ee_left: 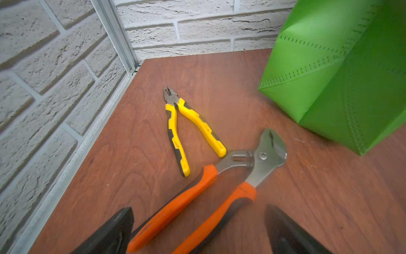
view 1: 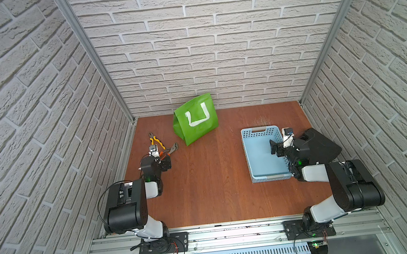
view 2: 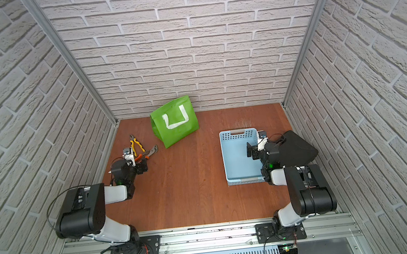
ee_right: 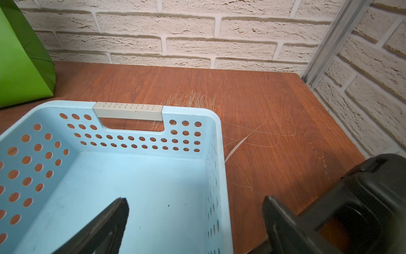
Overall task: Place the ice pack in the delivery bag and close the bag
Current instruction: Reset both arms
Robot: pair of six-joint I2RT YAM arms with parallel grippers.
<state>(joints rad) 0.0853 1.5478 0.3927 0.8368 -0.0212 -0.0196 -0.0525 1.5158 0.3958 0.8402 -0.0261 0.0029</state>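
left wrist view: left end effector [ee_left: 198, 210] released over orange-gripped steel pliers [ee_left: 186, 196]; right wrist view: right end effector [ee_right: 195, 199] released over perforated plastic basket [ee_right: 189, 113].

Seeing the delivery bag [view 1: 194, 119] standing at the back of the table [view 1: 211, 184], a bit left of centre, close up to the rear wall [view 1: 215, 53]. Spotting two tools lying front-left of it: combination pliers [view 1: 155, 141] nearer the left wall [view 1: 40, 125], groove-joint pliers [view 1: 171, 148] just beside them, toward the front. Finding the left gripper [ee_left: 197, 220] hanging right over those groove-joint handles. Noticing the basket [view 1: 259, 133] sitting well off to the right, right gripper [ee_right: 195, 200] straddling its right wall, moulded case [view 1: 322, 145] just beyond that.
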